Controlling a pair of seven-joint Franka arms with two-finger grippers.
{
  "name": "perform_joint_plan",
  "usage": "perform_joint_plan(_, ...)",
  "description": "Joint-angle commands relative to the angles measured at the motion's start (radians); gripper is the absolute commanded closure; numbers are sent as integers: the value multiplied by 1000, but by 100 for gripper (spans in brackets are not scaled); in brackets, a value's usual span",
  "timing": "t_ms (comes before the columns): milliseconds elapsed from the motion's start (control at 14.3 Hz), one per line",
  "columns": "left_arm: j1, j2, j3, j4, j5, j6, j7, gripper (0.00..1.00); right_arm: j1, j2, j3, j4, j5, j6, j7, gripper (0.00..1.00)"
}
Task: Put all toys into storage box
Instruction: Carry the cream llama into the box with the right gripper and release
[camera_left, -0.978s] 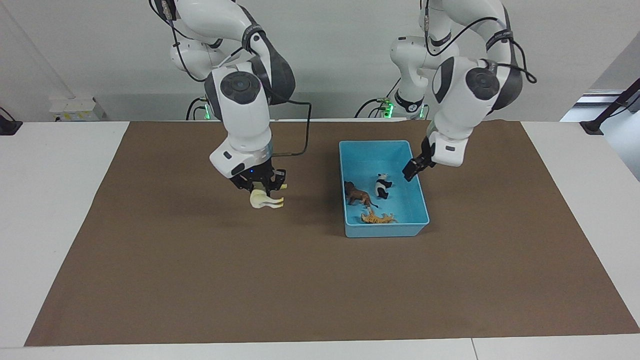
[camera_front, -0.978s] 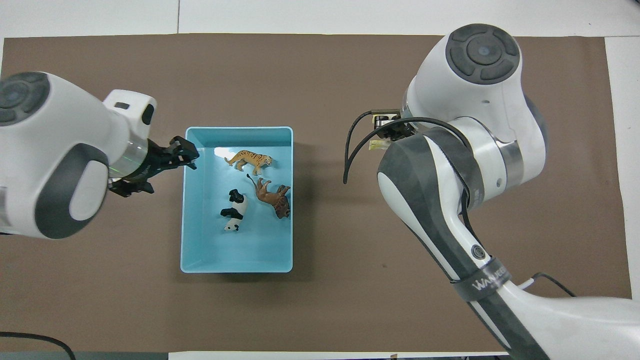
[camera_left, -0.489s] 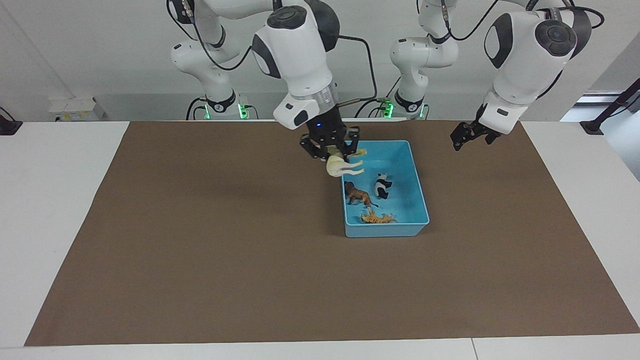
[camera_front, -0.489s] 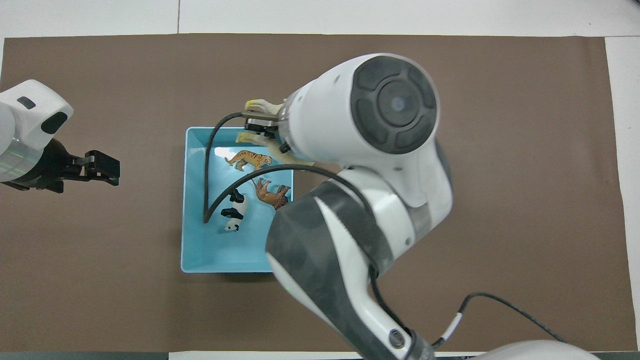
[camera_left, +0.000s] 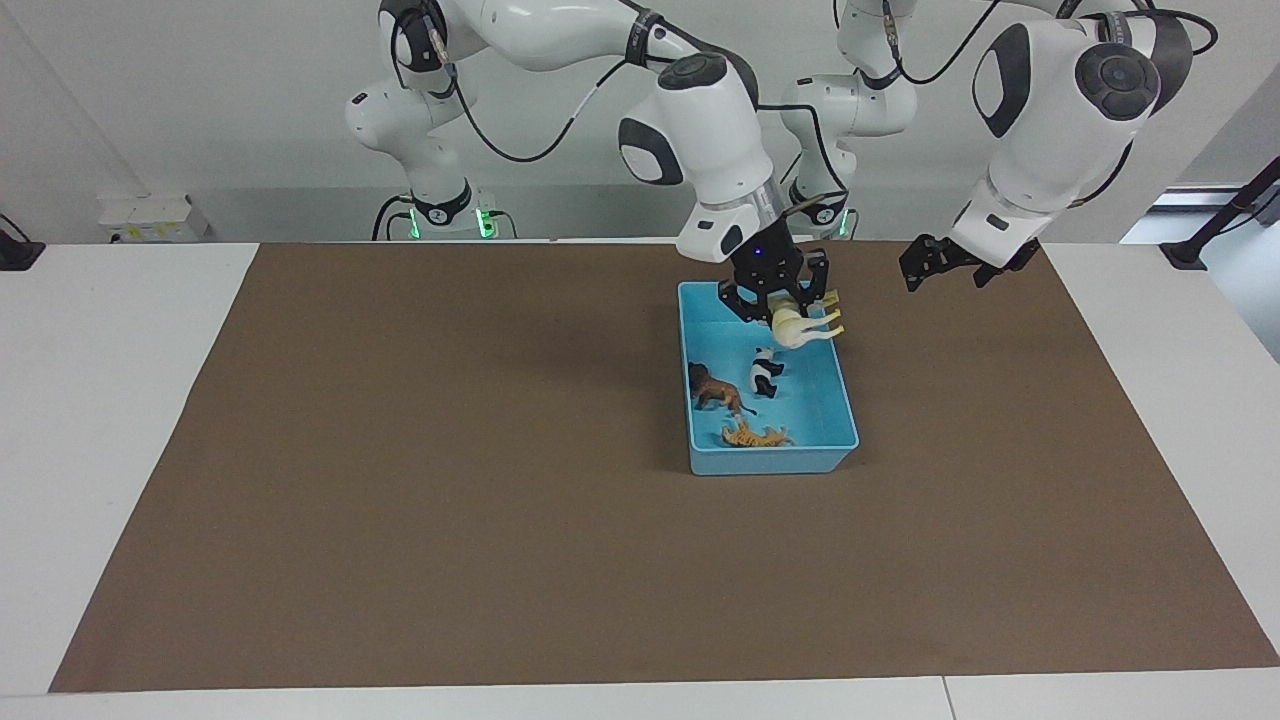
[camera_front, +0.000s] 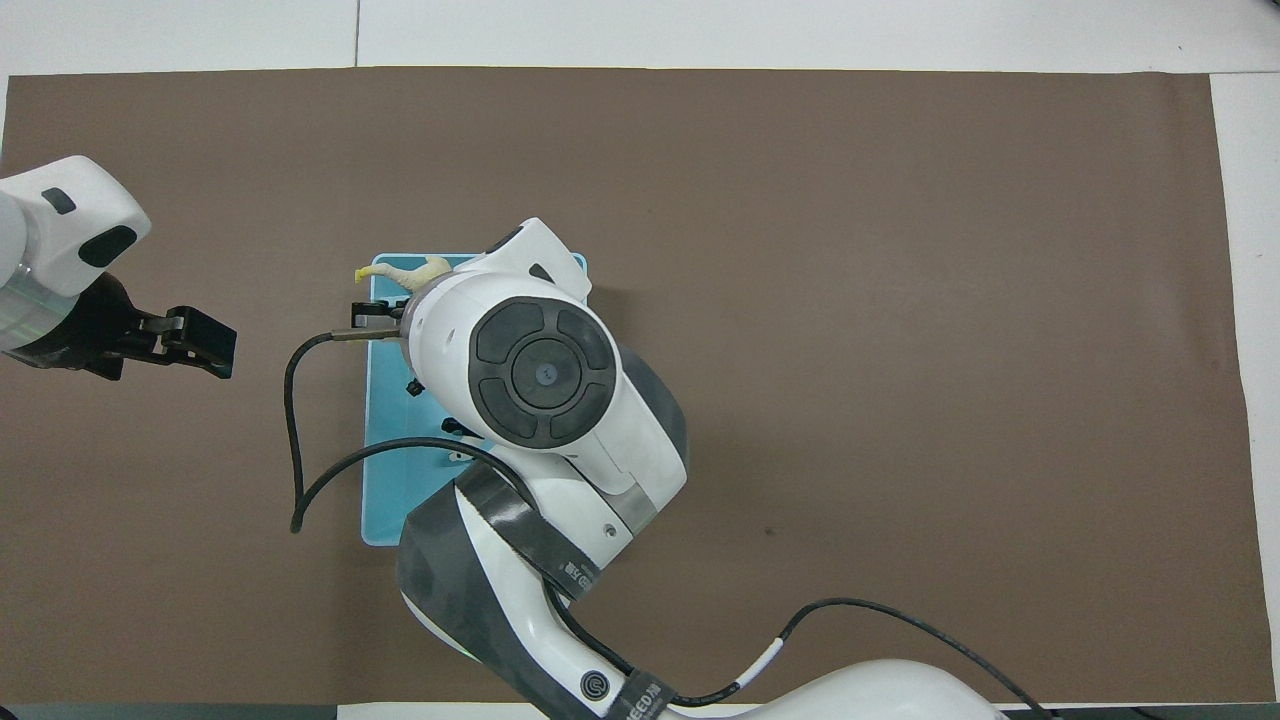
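My right gripper (camera_left: 785, 312) is shut on the cream-white horse (camera_left: 806, 327) and holds it in the air over the storage box (camera_left: 770, 460), at the end farther from the robots. The brown lion (camera_left: 712, 387), the panda (camera_left: 765, 373) and the orange tiger (camera_left: 755, 436) lie inside the light blue box. In the overhead view the right arm covers most of the box (camera_front: 385, 480); only the horse's legs (camera_front: 400, 272) stick out. My left gripper (camera_left: 915, 268) waits in the air beside the box, toward the left arm's end, and shows in the overhead view (camera_front: 205, 345).
A brown mat (camera_left: 400, 500) covers the table; white table edge (camera_left: 120, 400) surrounds it. The right arm's black cable (camera_front: 300, 470) hangs beside the box.
My right gripper has carried the horse from over the mat to over the box. My left gripper has pulled back from the box toward its own end and now holds still.
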Motion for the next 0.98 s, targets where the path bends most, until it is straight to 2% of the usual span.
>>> perform_joint_plan(0,-1,16,6,26,7,10,31,0,1,11,-1,11,-19,8,4,0)
perform_joint_plan(279,2,18,8,25,5,33,32,0,-1,-2,-5,19,-22,-21,120,0)
perform_joint_plan(489,2,21,8,27,5,51,31,0,-44,-80,-31,10,-39,-154,124,0)
perform_joint_plan(699,2,21,8,32,5,53,31,0,-163,-152,-41,7,-64,-284,34,0)
perform_joint_plan(908,1,19,8,36,5,53,31,0,-306,-196,-41,2,-64,-390,-172,0)
